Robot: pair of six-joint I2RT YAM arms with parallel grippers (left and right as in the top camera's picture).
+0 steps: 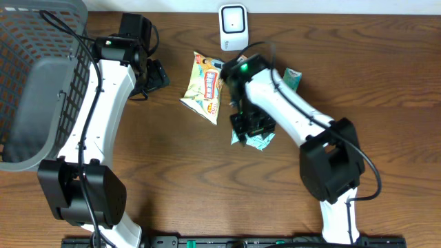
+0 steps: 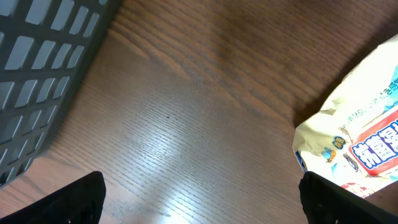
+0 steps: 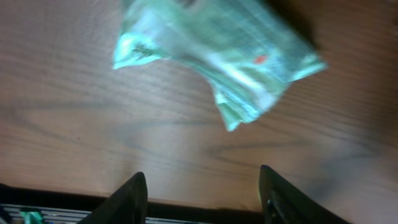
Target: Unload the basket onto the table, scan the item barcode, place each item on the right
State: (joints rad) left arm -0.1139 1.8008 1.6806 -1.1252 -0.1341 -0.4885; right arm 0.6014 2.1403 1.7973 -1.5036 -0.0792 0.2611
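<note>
Overhead: shows green packet [image 1: 262,141] flat on table [image 1: 172,172] beneath right gripper [image 1: 249,127], near yellow snack bag [image 1: 203,86].
Left wrist: shows left gripper [image 2: 202,205] spread wide, pinching nothing.
Right wrist: shows jaws parted, packet lying free beyond them.

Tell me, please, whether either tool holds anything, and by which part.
Nothing: right tool open, clear of the green packet; left tool open, empty.

The yellow snack bag [image 2: 364,118], lying near the white scanner [image 1: 233,26], is showing white characters on a red band, too blurred to read; nothing else is showing legible print.
</note>
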